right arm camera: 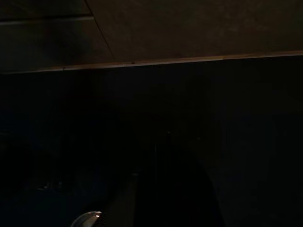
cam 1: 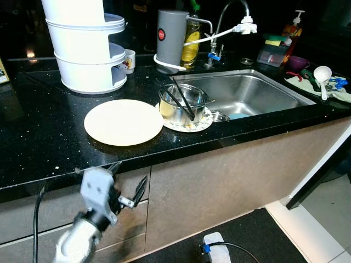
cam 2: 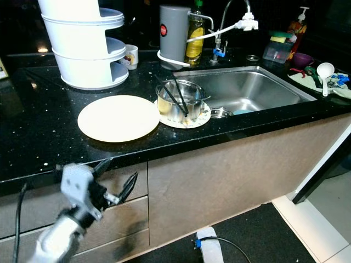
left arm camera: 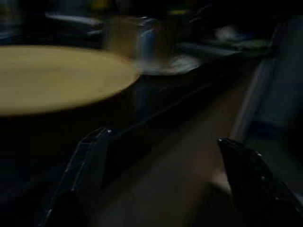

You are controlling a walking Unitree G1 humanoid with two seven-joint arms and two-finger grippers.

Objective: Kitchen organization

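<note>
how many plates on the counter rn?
2. A large cream plate lies bare on the black counter, left of the sink. A smaller patterned plate sits at the sink's edge under a steel pot. More may be hidden in the sink.

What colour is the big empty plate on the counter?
Pale cream yellow, plain with no pattern; the plate shows best in the left eye view.

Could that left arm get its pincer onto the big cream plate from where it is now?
Probably yes. The left pincer hangs open just below the counter edge, and the cream plate lies flat near that edge with nothing between. It would have to rise over the edge first.
</note>
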